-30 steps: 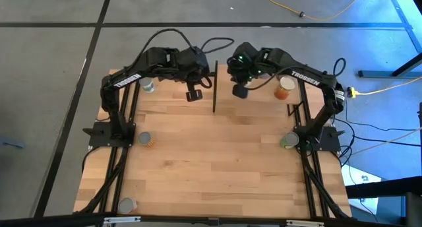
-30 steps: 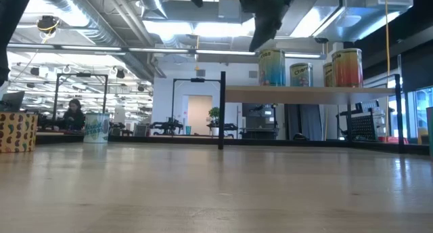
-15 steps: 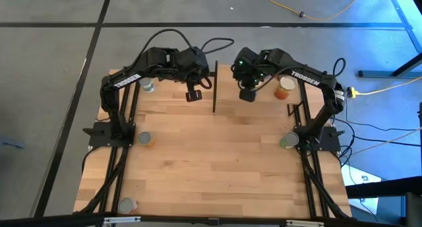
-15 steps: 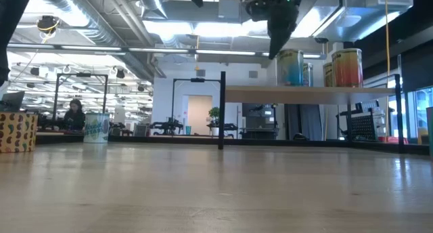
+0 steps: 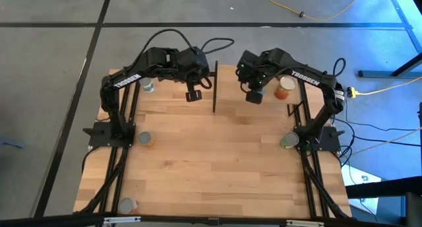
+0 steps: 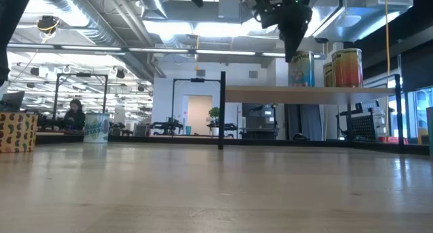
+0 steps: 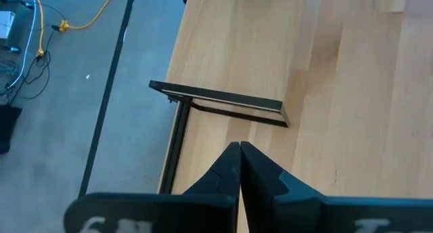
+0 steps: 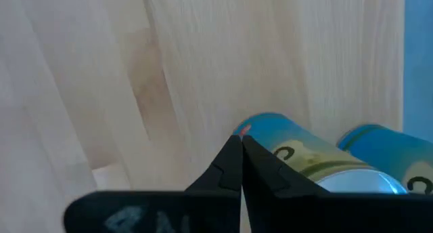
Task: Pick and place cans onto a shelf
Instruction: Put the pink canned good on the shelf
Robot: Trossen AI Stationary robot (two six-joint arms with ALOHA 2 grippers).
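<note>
Hovering over pale-wood shelf point(image 6: 304, 91), right gripper point(image 5: 254, 97) pinched empty beside cylindrical blue-green cans point(image 8: 304, 155)

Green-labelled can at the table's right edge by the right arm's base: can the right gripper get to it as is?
Probably, yes. The small green-labelled can stands alone with nothing over it. The right gripper is shut and empty above the raised light-wood shelf, so it must swing back and open first.

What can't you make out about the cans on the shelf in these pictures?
- High view: the right arm covers most of the shelf; only one orange can shows.
- Low view: the right gripper hides part of the blue can.
- Right wrist view: two blue cans are cut off by the edge.
</note>
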